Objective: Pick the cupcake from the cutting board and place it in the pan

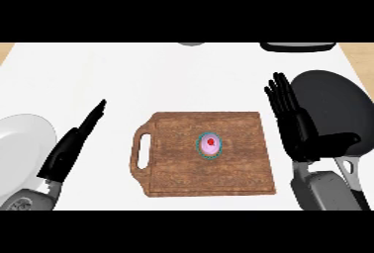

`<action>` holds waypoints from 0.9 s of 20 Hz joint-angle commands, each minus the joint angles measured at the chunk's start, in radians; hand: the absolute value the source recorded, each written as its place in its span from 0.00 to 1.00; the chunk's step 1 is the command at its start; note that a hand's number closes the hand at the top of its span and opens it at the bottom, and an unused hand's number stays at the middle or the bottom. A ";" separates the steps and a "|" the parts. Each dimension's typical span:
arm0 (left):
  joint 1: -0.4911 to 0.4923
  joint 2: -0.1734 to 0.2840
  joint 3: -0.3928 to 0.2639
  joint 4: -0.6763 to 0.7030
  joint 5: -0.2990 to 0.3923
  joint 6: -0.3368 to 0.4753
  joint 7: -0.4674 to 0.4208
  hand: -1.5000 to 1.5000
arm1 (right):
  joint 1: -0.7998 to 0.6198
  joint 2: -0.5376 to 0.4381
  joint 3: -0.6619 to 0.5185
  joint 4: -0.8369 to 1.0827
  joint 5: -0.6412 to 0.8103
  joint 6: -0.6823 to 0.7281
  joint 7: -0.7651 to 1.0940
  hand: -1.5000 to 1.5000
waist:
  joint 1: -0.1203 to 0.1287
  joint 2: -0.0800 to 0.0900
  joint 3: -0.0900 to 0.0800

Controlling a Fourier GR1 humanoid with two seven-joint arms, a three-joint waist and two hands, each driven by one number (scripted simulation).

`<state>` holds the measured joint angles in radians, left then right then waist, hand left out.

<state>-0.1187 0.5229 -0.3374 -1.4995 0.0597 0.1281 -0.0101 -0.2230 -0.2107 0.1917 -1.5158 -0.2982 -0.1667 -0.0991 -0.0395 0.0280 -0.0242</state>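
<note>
The cupcake (210,145) sits untouched on the wooden cutting board (207,153) at the centre of the frame, a little right of the board's middle, its pink top with a red dot facing up. The dark pan (332,106) lies on the white table (168,79) at the right of the frame, its handle running down toward the lower right. Nothing is in the pan.

The right hand (292,118) stands between the board's right edge and the pan, its fingers straight and pointing up the frame, holding nothing. The left hand (73,143) shows at the left of the frame beside a white plate (22,148), fingers also straight and empty, seemingly at rest.

The task looks to be at its very start: the pick has not yet begun. The next move calls for the right hand to swing leftward over the board, come down around the cupcake and curl its fingers about the wrapper without crushing the frosting.
</note>
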 commanded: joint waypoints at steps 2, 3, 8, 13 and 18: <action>0.050 -0.125 0.049 0.048 0.097 0.052 0.038 0.50 | 0.033 0.040 0.045 -0.028 0.053 -0.078 0.058 1.00 | 0.038 -0.029 0.023; 0.070 -0.152 0.092 0.068 0.152 0.073 0.055 0.50 | 0.039 0.024 0.045 -0.045 0.050 -0.077 0.089 1.00 | 0.038 -0.029 0.022; 0.179 -0.297 0.158 0.096 0.279 0.178 0.096 0.50 | 0.113 -0.017 0.141 -0.040 0.342 -0.287 0.077 1.00 | 0.034 -0.041 0.015; 0.158 -0.306 0.204 0.113 0.314 0.180 0.096 0.50 | 0.288 0.092 0.378 -0.168 0.644 -0.533 0.030 0.00 | -0.001 -0.044 0.018; 0.189 -0.274 0.217 0.053 0.331 0.159 0.123 0.50 | 0.396 0.126 0.477 -0.150 0.995 -0.715 0.216 0.00 | 0.021 -0.037 0.019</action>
<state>0.0529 0.2338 -0.1367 -1.4393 0.3605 0.3042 0.0708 0.0952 -0.1231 0.5760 -1.6573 0.4594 -0.7572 0.0168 -0.0249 -0.0153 -0.0034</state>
